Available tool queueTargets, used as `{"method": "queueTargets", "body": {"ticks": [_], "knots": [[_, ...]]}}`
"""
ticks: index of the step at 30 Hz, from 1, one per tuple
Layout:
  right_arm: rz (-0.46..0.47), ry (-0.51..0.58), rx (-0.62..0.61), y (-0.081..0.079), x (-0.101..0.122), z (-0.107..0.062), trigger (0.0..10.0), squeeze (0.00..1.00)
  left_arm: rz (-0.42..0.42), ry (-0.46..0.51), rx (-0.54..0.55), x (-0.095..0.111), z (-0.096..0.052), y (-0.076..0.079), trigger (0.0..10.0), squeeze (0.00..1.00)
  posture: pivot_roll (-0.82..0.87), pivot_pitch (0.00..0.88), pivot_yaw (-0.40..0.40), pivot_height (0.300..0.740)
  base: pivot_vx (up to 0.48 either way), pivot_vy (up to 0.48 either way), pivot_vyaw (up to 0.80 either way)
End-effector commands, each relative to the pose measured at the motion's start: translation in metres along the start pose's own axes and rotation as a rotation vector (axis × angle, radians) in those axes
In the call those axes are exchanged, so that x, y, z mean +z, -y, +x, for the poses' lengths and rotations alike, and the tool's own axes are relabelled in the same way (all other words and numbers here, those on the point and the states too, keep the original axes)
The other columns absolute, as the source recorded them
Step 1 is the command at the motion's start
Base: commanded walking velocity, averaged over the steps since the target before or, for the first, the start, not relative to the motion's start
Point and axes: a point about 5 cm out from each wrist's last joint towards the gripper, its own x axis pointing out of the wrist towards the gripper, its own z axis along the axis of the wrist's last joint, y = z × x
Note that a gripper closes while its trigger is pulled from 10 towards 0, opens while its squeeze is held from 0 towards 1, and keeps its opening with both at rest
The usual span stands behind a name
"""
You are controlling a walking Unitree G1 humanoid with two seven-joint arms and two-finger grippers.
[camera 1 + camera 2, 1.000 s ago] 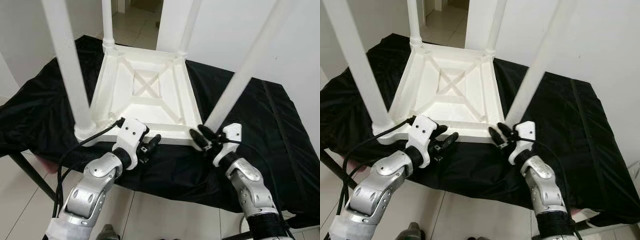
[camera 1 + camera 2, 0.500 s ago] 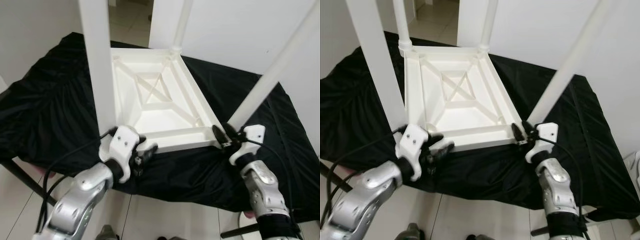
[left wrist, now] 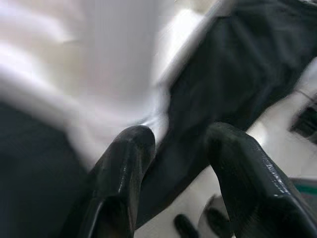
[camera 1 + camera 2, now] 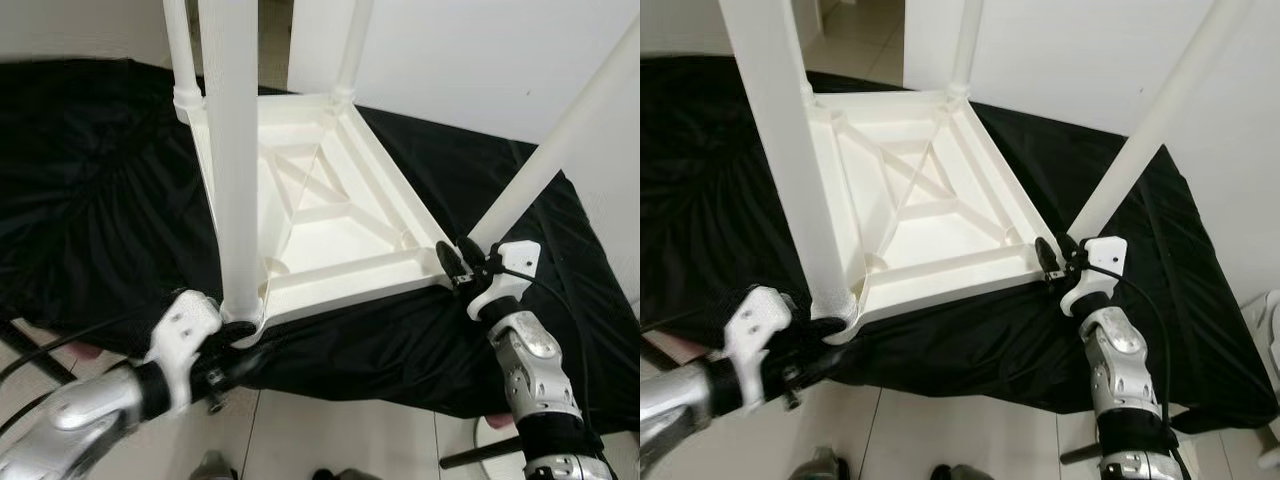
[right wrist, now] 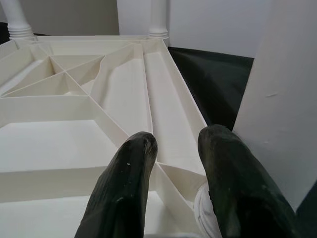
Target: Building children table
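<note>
A white children's table (image 4: 345,272) lies upside down on a black cloth (image 4: 90,200), its four legs pointing up. The near-left leg (image 4: 236,150) rises close in front of me, and the near-right leg (image 4: 555,145) slants up on the right. My left gripper (image 4: 232,362) is low at the near-left corner, just under the rim by that leg's base; in the blurred left wrist view its fingers (image 3: 124,163) stand apart. My right gripper (image 4: 452,266) is at the near-right corner, open, with its fingers (image 5: 131,168) over the rim and ribs beside the leg's base.
The cloth covers a low stand whose dark frame leg (image 4: 30,350) shows at the lower left. Pale floor tiles (image 4: 350,440) lie below the cloth's front edge. A white wall (image 4: 470,60) stands behind, with a doorway at the back left.
The table has turned on the cloth: its near-left corner swung toward me, its near-right corner away. My left gripper drew back with that corner; the right one followed its corner.
</note>
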Motion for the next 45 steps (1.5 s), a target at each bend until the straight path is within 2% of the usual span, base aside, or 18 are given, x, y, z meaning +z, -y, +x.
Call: {"method": "queueTargets", "body": {"ticks": [1,3,5,6,8,11,12,14,17,22,25,28,29,31,34,38,41,45], "knots": [[-0.015,-0.009,-0.033,0.008,0.0,-0.001,10.0,0.0,-0.006,-0.02,-0.003,0.0,-0.008,-0.004,10.0,0.0,0.22,0.104,-0.122,0.74,0.0,0.0,0.0],[-0.015,-0.008,-0.025,0.006,-0.001,0.0,10.0,0.0,-0.012,-0.032,0.006,-0.002,-0.015,-0.007,10.0,0.0,0.22,0.104,-0.122,0.74,0.0,0.0,0.0],[-0.013,-0.005,-0.007,0.003,-0.001,0.004,10.0,0.0,-0.021,-0.073,0.083,-0.008,-0.033,-0.023,10.0,0.0,0.22,0.106,-0.124,0.74,0.0,0.0,0.0],[-0.01,-0.002,0.006,0.0,-0.001,0.006,10.0,0.0,-0.014,-0.118,0.164,-0.015,-0.041,-0.037,10.0,0.0,0.23,0.105,-0.124,0.74,0.0,0.0,0.0],[-0.011,-0.001,0.021,-0.002,-0.001,0.006,10.0,0.0,-0.008,-0.126,0.204,-0.017,-0.041,-0.044,10.0,0.0,0.23,0.106,-0.123,0.74,0.0,0.0,0.0],[-0.005,0.001,0.043,-0.007,-0.001,0.007,10.0,0.0,0.013,-0.124,0.258,-0.019,-0.04,-0.053,10.0,0.0,0.22,0.106,-0.123,0.74,0.0,0.0,0.0],[0.002,-0.003,0.084,-0.015,-0.002,0.006,10.0,0.0,0.015,-0.098,0.315,-0.02,-0.032,-0.063,10.0,0.0,0.22,0.108,-0.123,0.74,0.0,0.0,0.0],[0.012,-0.007,0.121,-0.023,-0.003,0.004,10.0,0.0,0.025,-0.063,0.367,-0.018,-0.021,-0.072,10.0,0.0,0.21,0.107,-0.119,0.74,0.0,0.0,0.0],[0.013,-0.012,0.149,-0.029,-0.005,0.003,10.0,0.0,0.018,-0.036,0.384,-0.015,-0.012,-0.075,10.0,0.0,0.21,0.107,-0.117,0.74,0.0,0.0,0.0],[0.022,-0.025,0.209,-0.043,-0.008,-0.001,10.0,0.0,0.024,-0.001,0.358,-0.01,0.01,-0.077,10.0,0.0,0.2,0.103,-0.11,0.74,0.0,0.0,0.0],[0.019,-0.039,0.252,-0.054,-0.01,-0.007,10.0,0.0,0.044,0.047,0.312,-0.002,0.03,-0.075,10.0,0.0,0.18,0.103,-0.099,0.74,0.0,0.0,0.0],[0.016,-0.044,0.237,-0.054,-0.011,-0.008,10.0,0.0,0.044,0.057,0.308,0.0,0.032,-0.075,10.0,0.0,0.18,0.103,-0.098,0.74,0.0,0.0,0.0],[-0.008,-0.057,0.175,-0.052,-0.012,-0.012,10.0,0.0,0.046,0.086,0.289,0.004,0.039,-0.072,10.0,0.0,0.17,0.103,-0.096,0.74,0.0,0.0,0.0],[-0.026,-0.061,0.133,-0.051,-0.013,-0.015,10.0,0.0,0.047,0.103,0.274,0.006,0.042,-0.07,10.0,0.0,0.17,0.103,-0.096,0.74,0.0,0.0,0.0],[-0.02,-0.051,0.071,-0.052,-0.012,-0.02,10.0,0.0,0.048,0.112,0.266,0.008,0.046,-0.068,10.0,0.0,0.17,0.104,-0.096,0.74,0.0,0.0,0.0],[-0.021,-0.041,-0.025,-0.056,-0.013,-0.037,10.0,0.0,0.048,0.159,0.247,0.016,0.055,-0.062,10.0,0.0,0.17,0.102,-0.105,0.74,0.0,0.0,0.0],[-0.023,-0.04,-0.038,-0.055,-0.013,-0.039,10.0,0.0,0.048,0.164,0.246,0.017,0.057,-0.062,10.0,0.0,0.17,0.102,-0.105,0.74,0.0,0.0,0.0],[-0.034,-0.082,-0.071,-0.055,-0.019,-0.058,10.0,0.0,0.049,0.212,0.224,0.024,0.07,-0.054,10.0,0.0,0.16,0.099,-0.111,0.74,0.0,0.0,0.0]]}}
